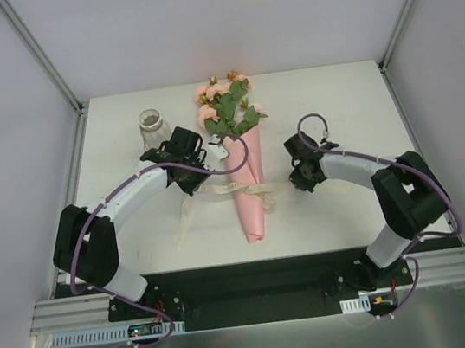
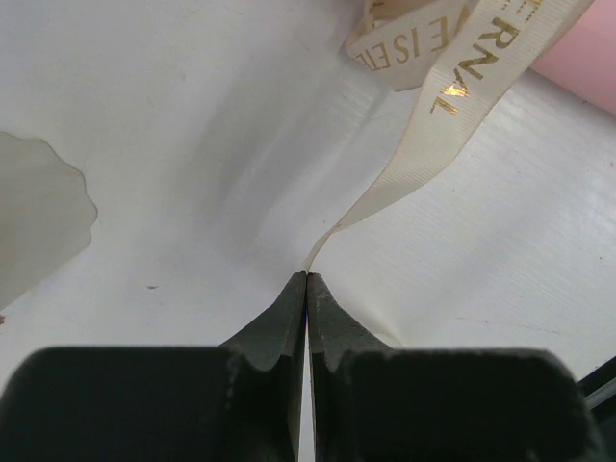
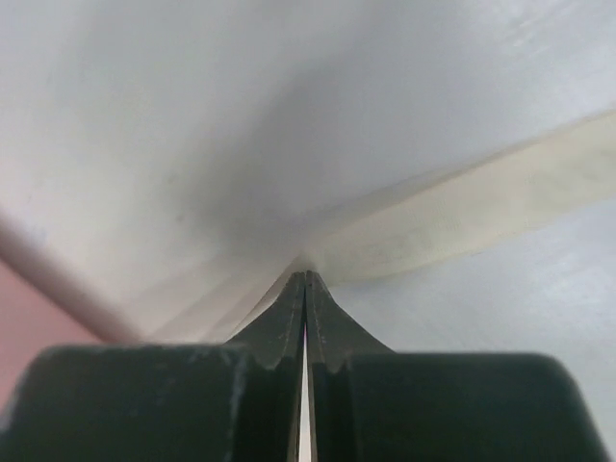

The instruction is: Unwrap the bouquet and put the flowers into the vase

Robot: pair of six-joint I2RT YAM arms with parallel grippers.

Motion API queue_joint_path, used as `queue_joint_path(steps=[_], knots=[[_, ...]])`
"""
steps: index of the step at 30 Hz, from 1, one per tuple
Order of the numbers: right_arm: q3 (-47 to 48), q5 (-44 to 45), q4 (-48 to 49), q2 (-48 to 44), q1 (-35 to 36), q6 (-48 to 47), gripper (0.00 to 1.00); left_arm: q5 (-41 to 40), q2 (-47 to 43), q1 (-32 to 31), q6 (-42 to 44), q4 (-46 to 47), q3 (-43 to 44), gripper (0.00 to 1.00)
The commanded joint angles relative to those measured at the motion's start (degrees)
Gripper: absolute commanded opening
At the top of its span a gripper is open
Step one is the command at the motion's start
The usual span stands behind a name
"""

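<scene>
The bouquet (image 1: 247, 185) lies in the middle of the table, a pink paper cone with its tip towards me. The flowers (image 1: 227, 109), peach-pink with green leaves, stick out of its far end. A cream ribbon (image 1: 257, 190) crosses the cone and trails off to the left. My left gripper (image 1: 192, 183) is at the cone's left side. It is shut on the ribbon (image 2: 423, 154), which runs taut from its tips (image 2: 306, 277). My right gripper (image 1: 297, 183), right of the cone, is shut on another ribbon tail (image 3: 462, 207) at its tips (image 3: 306, 274). The vase (image 1: 151, 127) stands upright at the back left.
Pink wrapping paper (image 2: 587, 58) shows at the top right of the left wrist view, and pink paper (image 3: 29, 318) at the lower left of the right wrist view. A loose ribbon end (image 1: 186, 223) lies on the white table (image 1: 328, 107). Metal frame posts stand at the far corners.
</scene>
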Motion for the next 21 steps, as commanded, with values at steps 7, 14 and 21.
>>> queue_joint_path(steps=[7,14,21], knots=[[-6.97,4.90,-4.92,-9.18,-11.53,-5.97,0.01,-2.58,-6.08,6.56,1.83,-2.85,-0.46,0.00],[-5.68,2.27,8.66,-15.05,-4.97,-23.60,0.44,-0.91,-7.50,7.81,1.14,-3.99,-0.55,0.00],[-5.23,-13.64,24.16,-19.28,4.63,-44.28,0.84,-0.65,-5.91,7.45,-0.18,-4.88,1.21,0.00]])
